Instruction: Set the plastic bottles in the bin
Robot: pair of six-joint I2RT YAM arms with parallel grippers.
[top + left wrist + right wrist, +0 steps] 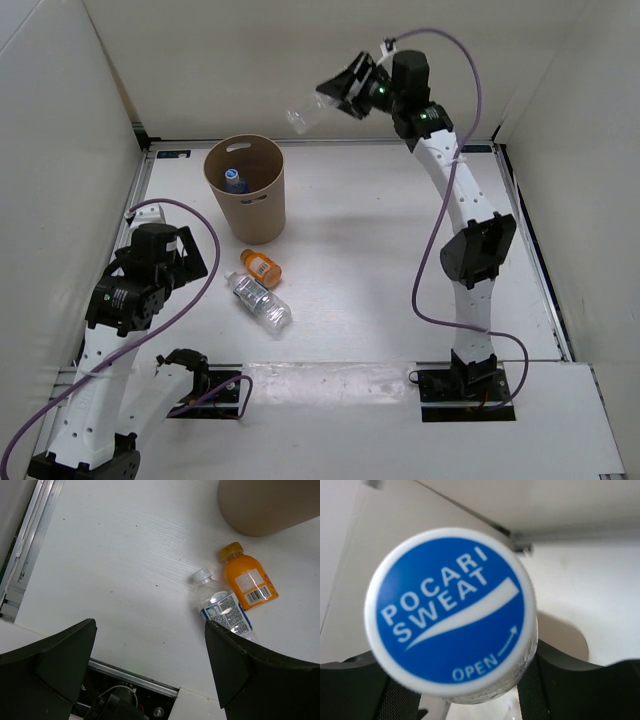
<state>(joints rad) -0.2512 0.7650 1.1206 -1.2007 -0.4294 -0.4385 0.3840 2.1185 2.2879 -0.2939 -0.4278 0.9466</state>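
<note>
My right gripper (338, 95) is clamped on a clear bottle (305, 112), held high in the air at the back of the table (380, 250). In the overhead view it sits up and to the right of the bin (262, 222). The bottle slants out of my jaws down and to the left, toward the bin's side; whether it is over the opening I cannot tell. From my right wrist its cap (451, 611) fills the frame, blue with a white edge and the words POCARI SWEAT and OPEN, with my dark fingers (350, 690) closed in on either side below it. The bin stands upright at the back left of the table, with a blue-capped bottle (233, 180) lying inside. On the table in front of the bin, an orange bottle (247, 580) and a labelled bottle (225, 607) lie on their sides, just beside each other, caps pointing the same way. My left gripper (150, 625) hangs above the table near them, jaws wide apart and holding nothing; one finger partly covers the labelled bottle's base.
</note>
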